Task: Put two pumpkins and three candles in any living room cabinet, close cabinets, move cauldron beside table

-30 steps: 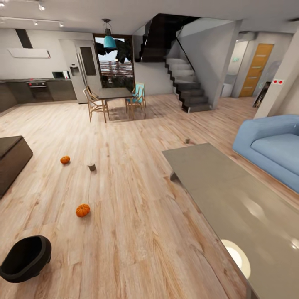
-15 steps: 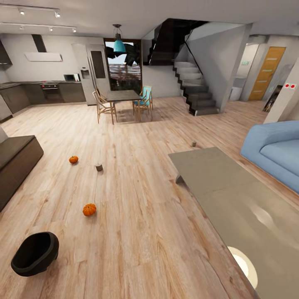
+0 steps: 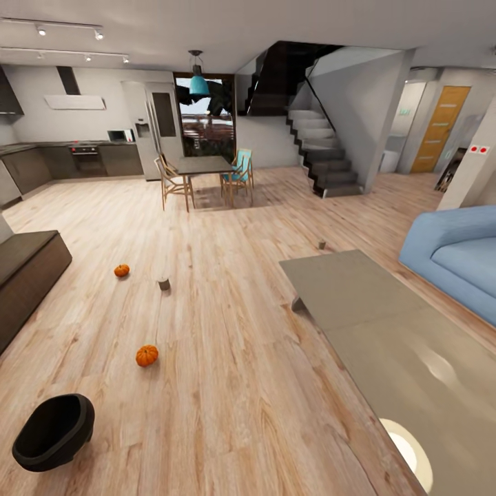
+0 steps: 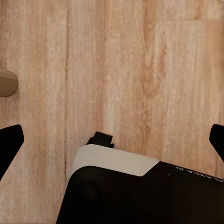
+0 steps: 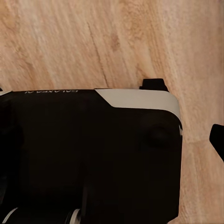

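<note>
Two orange pumpkins lie on the wood floor, one farther off (image 3: pixel 122 271) and one nearer (image 3: pixel 147 355). One candle (image 3: pixel 164 284) stands beside the far pumpkin and another (image 3: pixel 322 244) past the grey table's (image 3: pixel 372 324) far end. The dark cauldron (image 3: pixel 54 432) rests tilted on the floor at lower left. The dark brown cabinet (image 3: pixel 27 272) sits at the left edge with its fronts shut. My left gripper (image 4: pixel 113 140) hangs open over bare floor, fingertips (image 4: pixel 9 144) far apart. A beige rounded object (image 4: pixel 6 83) is cut off by the frame edge. My right gripper's fingertip (image 5: pixel 217 139) stands far out to the side, so it is open.
A blue sofa (image 3: pixel 455 255) stands right of the table. Farther back are a dining table with chairs (image 3: pixel 203 165), a staircase (image 3: pixel 324 158) and kitchen counters (image 3: pixel 76 158). My own black and white base (image 4: pixel 140 191) sits under both wrists.
The whole head view has shifted as the camera moved, with everything sliding a little rightward. The pumpkins, candles and cauldron stay where they lay.
</note>
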